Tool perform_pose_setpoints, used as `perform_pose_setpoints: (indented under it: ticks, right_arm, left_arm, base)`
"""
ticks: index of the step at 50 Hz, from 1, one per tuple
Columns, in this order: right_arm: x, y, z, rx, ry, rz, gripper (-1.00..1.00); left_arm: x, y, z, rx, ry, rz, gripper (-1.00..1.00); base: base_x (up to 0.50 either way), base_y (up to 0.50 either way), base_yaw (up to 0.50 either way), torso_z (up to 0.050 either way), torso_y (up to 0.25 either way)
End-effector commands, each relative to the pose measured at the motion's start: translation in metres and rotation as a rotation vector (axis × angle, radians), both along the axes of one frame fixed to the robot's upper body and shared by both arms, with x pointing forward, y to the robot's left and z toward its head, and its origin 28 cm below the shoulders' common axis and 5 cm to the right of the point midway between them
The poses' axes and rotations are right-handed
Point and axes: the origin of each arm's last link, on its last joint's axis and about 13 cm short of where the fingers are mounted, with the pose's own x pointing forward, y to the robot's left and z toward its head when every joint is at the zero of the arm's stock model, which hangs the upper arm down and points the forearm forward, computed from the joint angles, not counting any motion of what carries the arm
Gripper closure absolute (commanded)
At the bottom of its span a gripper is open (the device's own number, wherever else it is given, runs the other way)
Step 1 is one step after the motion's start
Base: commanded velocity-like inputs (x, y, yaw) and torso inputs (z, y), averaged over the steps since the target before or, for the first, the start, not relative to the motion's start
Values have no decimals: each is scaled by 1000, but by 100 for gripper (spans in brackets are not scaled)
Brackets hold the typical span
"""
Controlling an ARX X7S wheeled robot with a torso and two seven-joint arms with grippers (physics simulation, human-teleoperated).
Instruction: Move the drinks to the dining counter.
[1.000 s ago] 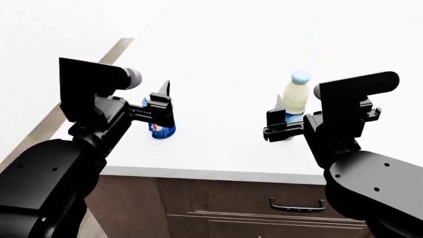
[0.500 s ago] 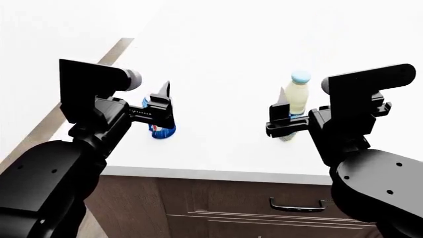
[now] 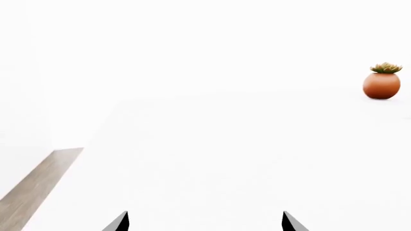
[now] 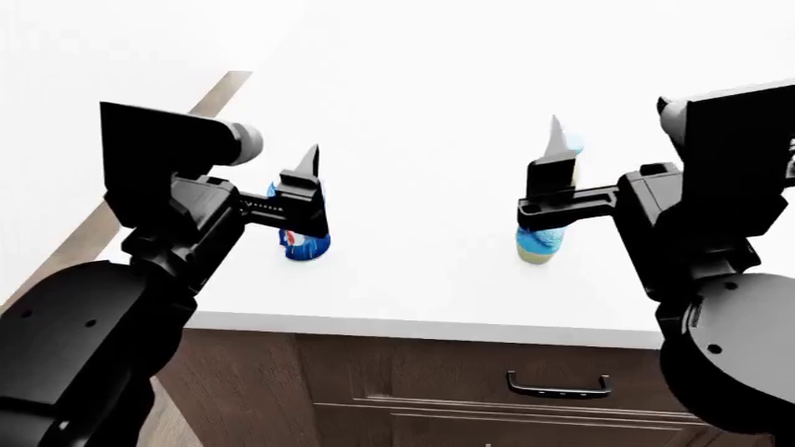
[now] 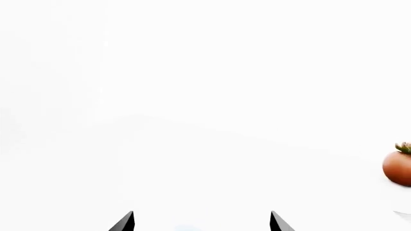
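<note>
On the counter [image 4: 410,298], near its front edge: can [image 4: 302,244] and bottle [image 4: 541,244], both standing
Left gripper [image 4: 298,200] and right gripper [image 4: 553,186] are spread open, each just above its drink and gripping nothing; beyond, a potted plant [image 3: 381,82]

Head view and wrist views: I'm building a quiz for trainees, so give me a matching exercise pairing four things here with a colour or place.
Things:
1. soda can
2. bottle
3. potted plant
4. drawer handle

Descriptions:
A. orange-brown round pot, far across the counter
B. dark, on the brown wood front below the countertop
C. blue, behind the left gripper
D. cream base, behind the right gripper

Pairs: 1-C, 2-D, 3-A, 4-B
</note>
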Motion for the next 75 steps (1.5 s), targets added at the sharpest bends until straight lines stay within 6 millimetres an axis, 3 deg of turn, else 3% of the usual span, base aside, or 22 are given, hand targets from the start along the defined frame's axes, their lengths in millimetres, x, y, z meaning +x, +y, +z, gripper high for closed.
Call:
perform_pose_setpoints:
  ticks: [1, 9, 27, 44, 75]
  right_arm:
    - [-10, 2, 14, 14, -77, 0, -100]
    - [-14, 4, 22, 37, -137, -15, -100]
    - [-24, 5, 32, 37, -172, -8, -100]
    - [-39, 8, 51, 25, -246, -4, -100]
    - [-66, 9, 84, 2, -357, -6, -100]
  left_arm:
    - [-3, -1, 3, -1, -14, -5, -100]
    - [-7, -2, 8, -5, -40, -1, -100]
    - [-33, -6, 42, -62, -180, -28, -100]
    - [-51, 8, 72, -69, -266, 27, -100]
    - [-86, 26, 97, -63, -355, 104, -100]
  base:
    - [0, 0, 0, 0, 0]
    - [0, 0, 0, 0, 0]
    - [0, 0, 0, 0, 0]
    - [0, 0, 0, 0, 0]
    - [0, 0, 0, 0, 0]
